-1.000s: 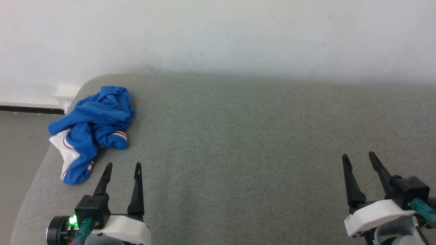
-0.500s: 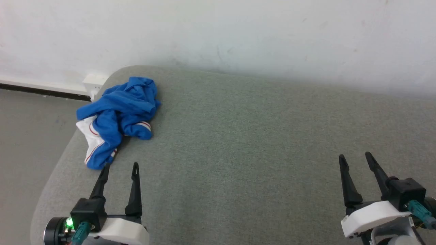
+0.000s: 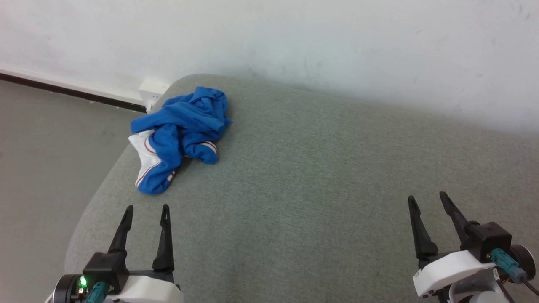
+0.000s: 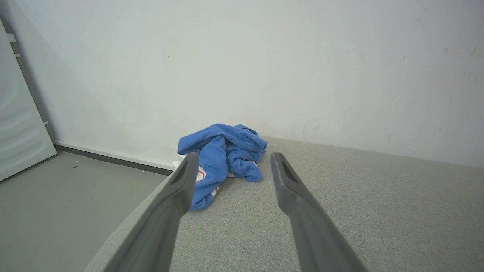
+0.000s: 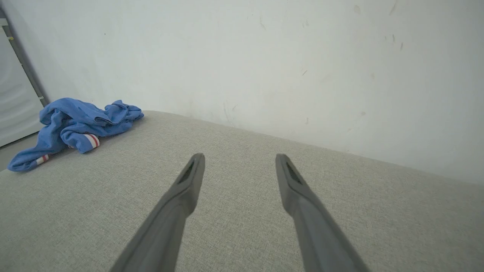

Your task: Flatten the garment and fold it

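Note:
The garment [image 3: 179,134] lies crumpled in a blue heap with white, red-striped parts, at the far left corner of the grey padded table [image 3: 316,176]. It sits straight ahead in the left wrist view [image 4: 223,158] and at the far left in the right wrist view [image 5: 75,128]. My left gripper [image 3: 146,209] is open and empty, hovering near the table's front left, a short way in front of the garment. My right gripper [image 3: 426,200] is open and empty at the front right, far from the cloth.
A white wall [image 3: 294,42] runs behind the table, with a white socket box [image 3: 152,90] at its foot by the garment. Grey floor [image 3: 46,160] drops off left of the table's rounded edge. A pale panel [image 4: 19,124] stands at the left.
The head camera has turned left, so the garment and table corner now sit further right in the picture. Both grippers stay open; the garment lies as before.

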Tool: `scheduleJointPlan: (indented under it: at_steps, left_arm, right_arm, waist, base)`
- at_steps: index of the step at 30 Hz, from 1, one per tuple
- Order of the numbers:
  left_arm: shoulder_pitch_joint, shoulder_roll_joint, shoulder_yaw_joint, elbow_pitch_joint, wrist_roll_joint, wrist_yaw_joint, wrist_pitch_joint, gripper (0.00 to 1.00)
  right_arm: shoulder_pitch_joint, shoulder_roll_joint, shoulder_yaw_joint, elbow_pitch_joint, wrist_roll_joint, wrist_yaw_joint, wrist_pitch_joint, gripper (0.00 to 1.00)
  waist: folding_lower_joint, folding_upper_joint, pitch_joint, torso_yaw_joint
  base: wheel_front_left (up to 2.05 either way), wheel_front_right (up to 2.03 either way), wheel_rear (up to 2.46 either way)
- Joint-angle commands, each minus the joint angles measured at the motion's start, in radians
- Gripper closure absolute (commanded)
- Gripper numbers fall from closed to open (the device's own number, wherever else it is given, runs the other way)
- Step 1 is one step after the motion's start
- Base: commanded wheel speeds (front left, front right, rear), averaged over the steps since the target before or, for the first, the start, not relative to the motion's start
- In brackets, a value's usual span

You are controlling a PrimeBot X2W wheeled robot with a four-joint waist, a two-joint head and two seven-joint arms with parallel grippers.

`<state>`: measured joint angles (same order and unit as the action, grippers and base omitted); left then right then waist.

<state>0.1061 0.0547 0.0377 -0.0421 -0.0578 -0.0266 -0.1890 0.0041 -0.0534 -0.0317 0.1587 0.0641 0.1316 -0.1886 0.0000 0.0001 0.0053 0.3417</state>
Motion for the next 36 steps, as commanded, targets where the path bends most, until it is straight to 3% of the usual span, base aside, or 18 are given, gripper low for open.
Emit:
scheduleJointPlan:
  at_steps: [1, 24, 36]
  left_arm:
    - [0.018, -0.003, 0.005, -0.004, -0.008, -0.002, -0.012, 0.00]
    - [0.059, -0.004, 0.013, -0.006, -0.022, -0.010, -0.060, 0.00]
    - [0.073, -0.004, 0.016, -0.010, -0.027, -0.011, -0.073, 0.00]
  right_arm:
    - [-0.012, 0.002, -0.003, 0.009, 0.003, -0.001, -0.012, 0.00]
    - [-0.014, 0.003, 0.006, 0.061, -0.008, -0.001, -0.060, 0.00]
    - [-0.018, 0.003, 0.006, 0.073, -0.012, -0.001, -0.073, 0.00]
  waist:
    - [0.0000, -0.0001, 0.002, 0.022]
    - [0.0000, -0.0001, -0.019, 0.131]
    - [0.0000, -0.0001, -0.025, 0.140]
  base:
    - [0.00, 0.00, 0.00]
    - [0.00, 0.00, 0.00]
    - [0.00, 0.00, 0.00]
